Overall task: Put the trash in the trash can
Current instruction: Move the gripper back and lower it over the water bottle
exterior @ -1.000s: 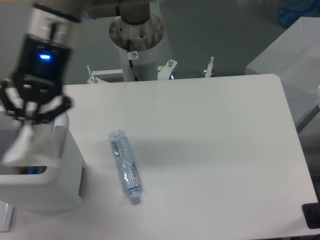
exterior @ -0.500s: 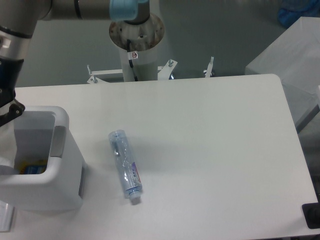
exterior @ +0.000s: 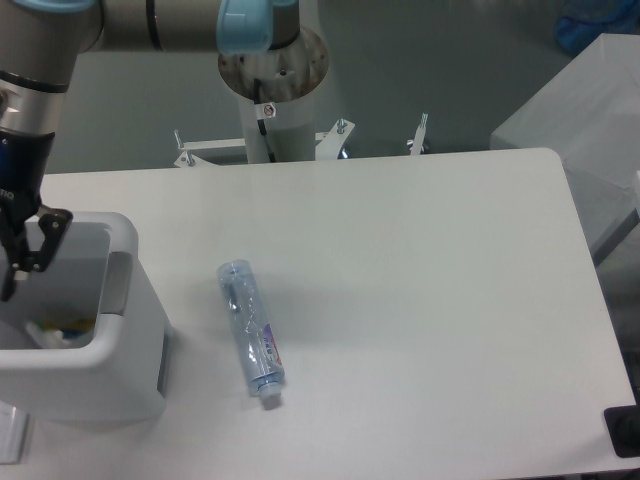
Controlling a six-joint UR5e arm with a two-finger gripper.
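- My tool [exterior: 14, 262] hangs over the trash can [exterior: 120, 300] at the frame's left edge; one finger [exterior: 47, 235] shows, and I cannot tell how far it is spread.
- Below it, pale trash [exterior: 45, 330] lies inside the can.
- To its right, well apart, the flattened bottle [exterior: 252, 332] lies on the white surface [exterior: 420, 300].

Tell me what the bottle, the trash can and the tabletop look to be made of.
Bottle: thin clear plastic, glossy; the table shows through it, with a blue-red printed label.
Trash can: opaque white moulded plastic, smooth with thick rounded edges, and a grey side panel.
Tabletop: smooth matte white, probably laminate; the look leaves it open.
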